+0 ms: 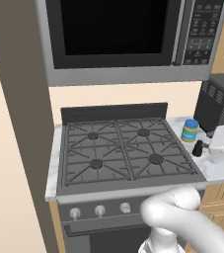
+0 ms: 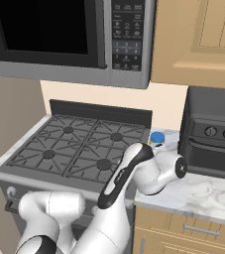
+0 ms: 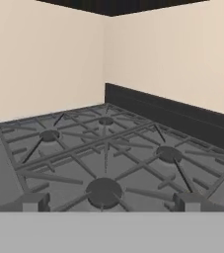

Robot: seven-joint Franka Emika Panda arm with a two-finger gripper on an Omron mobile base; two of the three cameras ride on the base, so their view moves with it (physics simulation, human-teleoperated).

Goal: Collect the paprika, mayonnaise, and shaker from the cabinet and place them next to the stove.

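Note:
The stove (image 1: 123,148) with dark burner grates fills the middle of the left base view. On the marble counter (image 1: 222,170) to its right stands the mayonnaise (image 1: 190,130), a jar with a blue lid, whose lid also peeks out behind the arm in the right base view (image 2: 157,137). The small black shaker (image 1: 198,148) stands upright just in front of the jar, at the stove's edge. My gripper (image 1: 207,147) hovers right beside the shaker and points toward the stove. In the hand view my gripper (image 3: 111,201) is open, with nothing between the fingertips (image 3: 34,200). The paprika is out of view.
A microwave (image 1: 118,34) hangs over the stove. A black toaster oven (image 2: 213,134) stands on the counter right of the jar, under a light wood wall cabinet (image 2: 198,39). A tall brown panel (image 1: 19,123) bounds the stove's left side.

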